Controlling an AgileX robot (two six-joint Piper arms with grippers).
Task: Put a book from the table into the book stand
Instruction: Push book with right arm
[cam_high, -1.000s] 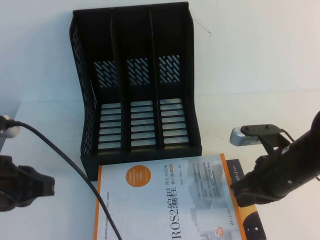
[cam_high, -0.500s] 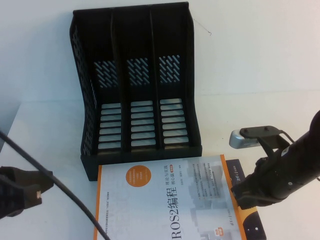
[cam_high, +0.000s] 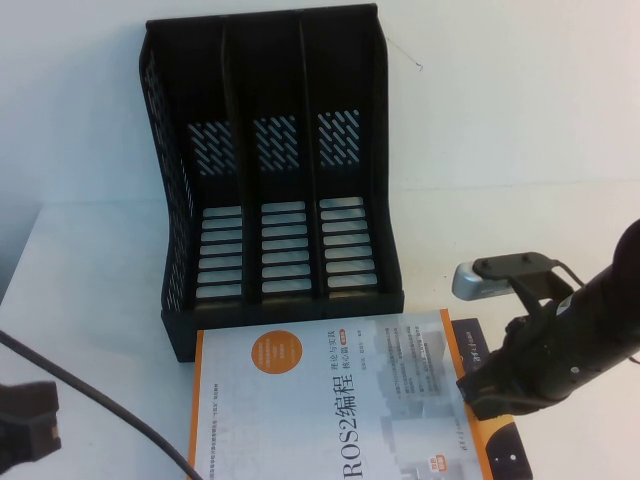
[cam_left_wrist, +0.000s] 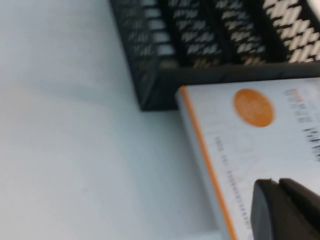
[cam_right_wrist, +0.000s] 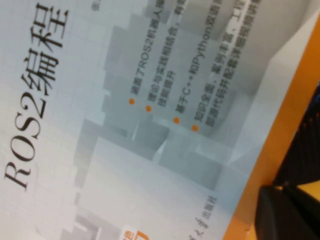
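The ROS2 book (cam_high: 350, 400) lies flat on another, dark book, its far edge touching the front of the empty black book stand (cam_high: 270, 170), its long axis running across the stand's three slots. The right gripper (cam_high: 478, 392) is the nearer one, sitting at the book's orange right edge; its fingers are clenched. The left gripper (cam_left_wrist: 280, 210) hangs over the white surface left of the book, fingers clenched on nothing. The book probably needs lifting by its right edge.

The book stand (cam_high: 270, 170) slots stand open above the book (cam_high: 350, 400).
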